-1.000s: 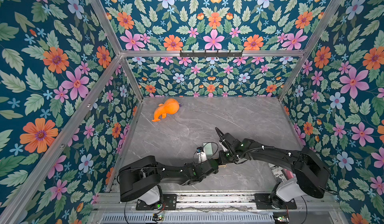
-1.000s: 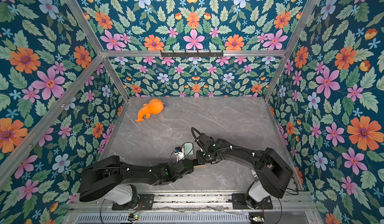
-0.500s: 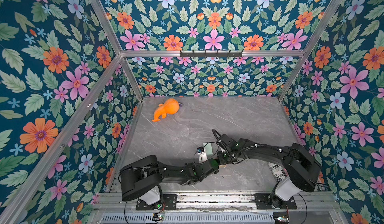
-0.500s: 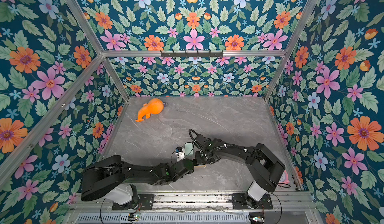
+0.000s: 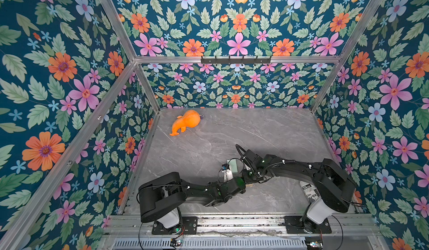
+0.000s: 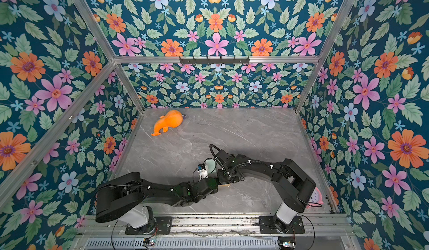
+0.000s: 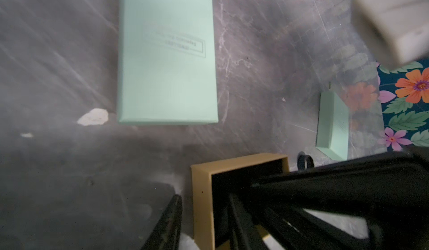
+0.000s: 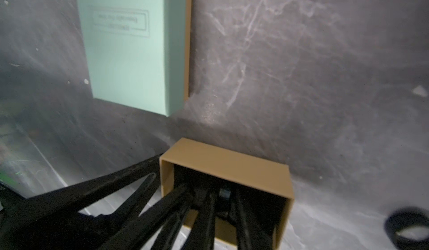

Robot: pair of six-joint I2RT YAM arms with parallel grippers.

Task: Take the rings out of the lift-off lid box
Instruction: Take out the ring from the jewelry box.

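Your two arms met low at the near centre of the grey table [image 5: 267, 132]. An orange toy [image 5: 186, 121] lay at the far left, well apart from the work.

The mint lid [image 5: 233, 165] was off and lay flat on the table, just to the far side of the two wrists. Both wrist views showed its embossed label face up.

The tan box [image 8: 227, 167] stood open just to the near side of the lid. In both top views it was almost wholly hidden under the grippers, with only a sliver of tan showing. Its inside was black and too dark to read, so you could not tell whether any ring lay in it.

Your left gripper [image 7: 204, 196] straddled one wall of the box. Its fingers [image 7: 171, 221] were set narrowly apart, one outside and one inside, and they were not closed on that wall.

Your right gripper [image 8: 224, 199] reached into the box from the right. Both of its fingers [image 8: 242, 214] were inside and drawn close, with a thin gap between them. The tips sat in the dark, and you could not tell whether they pinched anything.

One black ring [image 8: 408, 228] lay on the table outside the box. It was just beside the box, past the side opposite the wall your left gripper straddled, and it touched neither the box nor any finger. In both top views it was hidden beneath the right arm.
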